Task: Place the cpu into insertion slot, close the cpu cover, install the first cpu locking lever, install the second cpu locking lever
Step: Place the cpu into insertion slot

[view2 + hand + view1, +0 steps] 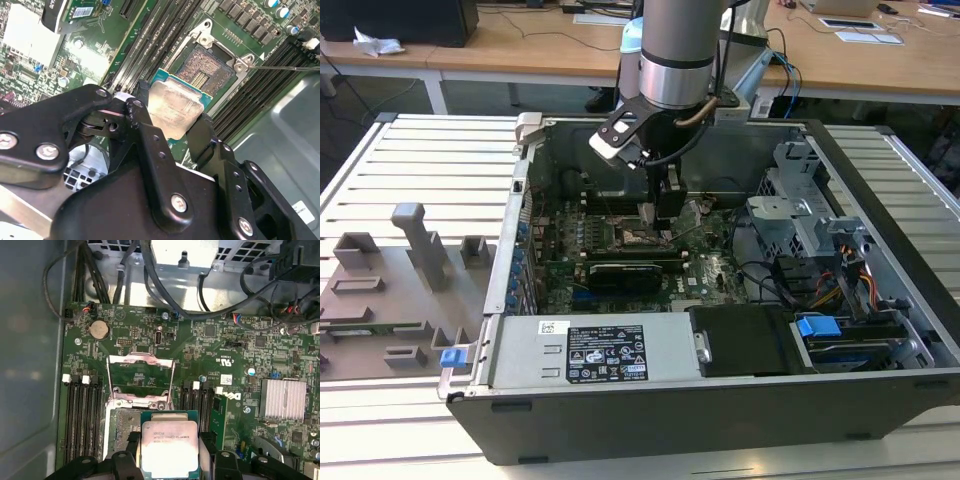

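Note:
My gripper (655, 212) is shut on the cpu (172, 105), a pale silvery square chip on a green base, pinched by two opposite edges between black fingers (145, 125). The chip hangs a little above the motherboard, partly over the insertion slot (207, 70), whose dark pin field lies exposed. In the first wrist view the cpu (169, 445) covers only part of the insertion slot (124, 422), offset toward one side. The cpu cover (140, 358), a thin metal frame, stands swung open just beyond the slot. A thin lever rod (285, 67) sticks out beside the socket.
Black memory slots (82, 415) flank the socket on both sides. A finned silver heatsink (282, 397) sits on the board. The case walls, a power supply (610, 350), a drive cage (800, 215) and cables (125, 270) surround the board. A grey fixture tray (390, 290) lies outside.

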`<control>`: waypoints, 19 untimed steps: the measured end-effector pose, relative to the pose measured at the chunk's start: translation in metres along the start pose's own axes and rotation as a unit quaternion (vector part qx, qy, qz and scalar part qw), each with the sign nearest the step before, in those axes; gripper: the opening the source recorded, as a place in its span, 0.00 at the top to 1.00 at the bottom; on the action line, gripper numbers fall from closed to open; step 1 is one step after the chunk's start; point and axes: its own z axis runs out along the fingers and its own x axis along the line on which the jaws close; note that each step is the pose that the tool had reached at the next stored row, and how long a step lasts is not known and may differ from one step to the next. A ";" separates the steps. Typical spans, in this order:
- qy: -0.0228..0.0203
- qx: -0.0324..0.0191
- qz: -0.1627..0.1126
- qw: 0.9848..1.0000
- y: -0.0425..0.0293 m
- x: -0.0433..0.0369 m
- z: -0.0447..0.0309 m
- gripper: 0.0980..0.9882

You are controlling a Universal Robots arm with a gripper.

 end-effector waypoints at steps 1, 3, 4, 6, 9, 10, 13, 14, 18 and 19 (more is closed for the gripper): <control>0.000 0.000 0.006 1.000 0.0000 0.0000 0.0000 0.50; -0.001 0.000 0.015 1.000 0.0000 0.0000 0.0000 0.50; -0.001 0.000 0.019 1.000 0.0000 0.0000 0.0000 0.50; -0.001 0.001 0.027 1.000 0.0000 0.0000 0.0000 0.50; -0.002 0.001 0.049 0.999 0.0000 0.0000 0.0001 0.50; -0.002 0.001 0.056 0.998 0.0000 0.0000 0.0001 0.50; -0.003 0.001 0.065 0.998 0.0000 0.0000 0.0001 0.50; -0.003 0.001 0.065 0.998 0.0000 0.0000 0.0001 0.50; -0.003 0.001 0.059 0.998 0.0001 0.0022 0.0001 0.50; -0.003 0.001 0.041 0.999 0.0002 0.0023 0.0001 0.50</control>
